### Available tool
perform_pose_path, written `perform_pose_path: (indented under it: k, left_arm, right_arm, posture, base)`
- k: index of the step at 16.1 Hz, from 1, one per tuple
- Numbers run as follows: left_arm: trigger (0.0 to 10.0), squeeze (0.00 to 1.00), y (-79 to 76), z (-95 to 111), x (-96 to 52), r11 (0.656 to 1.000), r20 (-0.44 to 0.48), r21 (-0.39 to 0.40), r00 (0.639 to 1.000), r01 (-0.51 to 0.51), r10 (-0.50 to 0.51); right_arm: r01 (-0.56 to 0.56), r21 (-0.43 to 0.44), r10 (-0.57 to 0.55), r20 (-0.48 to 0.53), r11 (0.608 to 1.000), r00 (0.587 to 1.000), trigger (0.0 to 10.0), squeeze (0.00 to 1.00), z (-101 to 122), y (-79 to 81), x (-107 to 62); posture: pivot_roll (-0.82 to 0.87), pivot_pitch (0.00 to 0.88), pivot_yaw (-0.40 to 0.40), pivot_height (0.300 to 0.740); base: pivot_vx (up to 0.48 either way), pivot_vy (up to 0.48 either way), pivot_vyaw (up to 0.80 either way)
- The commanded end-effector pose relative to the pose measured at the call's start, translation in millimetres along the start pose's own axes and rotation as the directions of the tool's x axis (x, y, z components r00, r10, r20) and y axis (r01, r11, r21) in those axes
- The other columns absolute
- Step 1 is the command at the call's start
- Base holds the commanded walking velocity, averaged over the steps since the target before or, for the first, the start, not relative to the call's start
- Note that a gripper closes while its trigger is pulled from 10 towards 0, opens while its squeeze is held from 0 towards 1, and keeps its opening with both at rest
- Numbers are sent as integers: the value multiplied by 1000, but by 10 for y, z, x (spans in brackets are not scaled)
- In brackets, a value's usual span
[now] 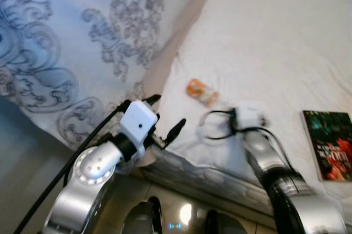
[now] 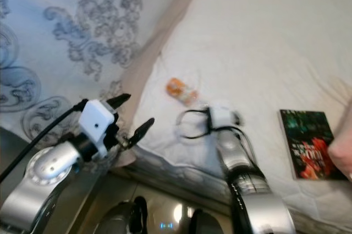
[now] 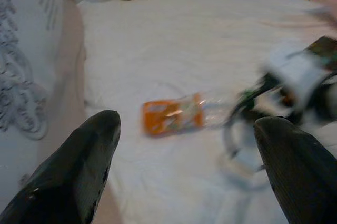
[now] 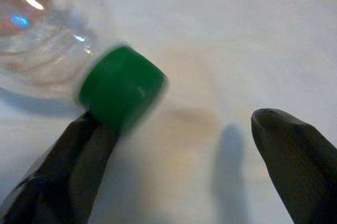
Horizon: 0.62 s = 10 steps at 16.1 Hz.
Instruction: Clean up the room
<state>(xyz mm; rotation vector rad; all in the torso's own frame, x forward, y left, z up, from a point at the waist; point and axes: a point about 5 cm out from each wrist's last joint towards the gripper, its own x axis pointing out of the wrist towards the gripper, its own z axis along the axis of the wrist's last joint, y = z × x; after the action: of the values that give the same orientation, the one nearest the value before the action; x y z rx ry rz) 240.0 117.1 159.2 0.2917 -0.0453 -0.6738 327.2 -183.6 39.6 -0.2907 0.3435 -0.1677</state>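
Your right gripper (image 4: 174, 155), fingers spread, sits at the blurred bottle's (image 3: 176, 114) green cap (image 4: 122, 86) near the bed's (image 1: 264, 41) front edge, perhaps touching; left gripper (image 1: 168, 115) hovers spread.

A clear, glossy plastic bottle (image 3: 181, 114) with an orange printed label and a smooth green plastic cap (image 4: 122, 86) is seen on a matt white quilted cloth mattress (image 1: 275, 52); highlights are reflected in the clear wall. Beside it, a soft matt duvet (image 1: 66, 41) printed with grey scrollwork is noted, and a book (image 1: 329, 144) with a glossy printed paper cover. Both arms are finished in brushed silver metal, with matt black fingers (image 3: 79, 166) on each gripper.
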Motion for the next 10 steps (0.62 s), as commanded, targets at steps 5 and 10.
perform_pose_path:
  k: [5,10]
  left_arm:
    - [10000,0,191,-116,185,994,-18,89,998,-55,57]
    - [10000,0,457,-215,329,968,-34,239,996,-71,81]
  right_arm:
    - [131,47,-136,112,990,984,10000,1000,-318,-381,-389]
    - [91,51,-98,137,995,986,10000,1000,-426,-391,-721]
  posture:
    - [-25,104,4,740]
    - [-76,67,14,740]
  base:
    - [0,0,0]
    - [0,0,0]
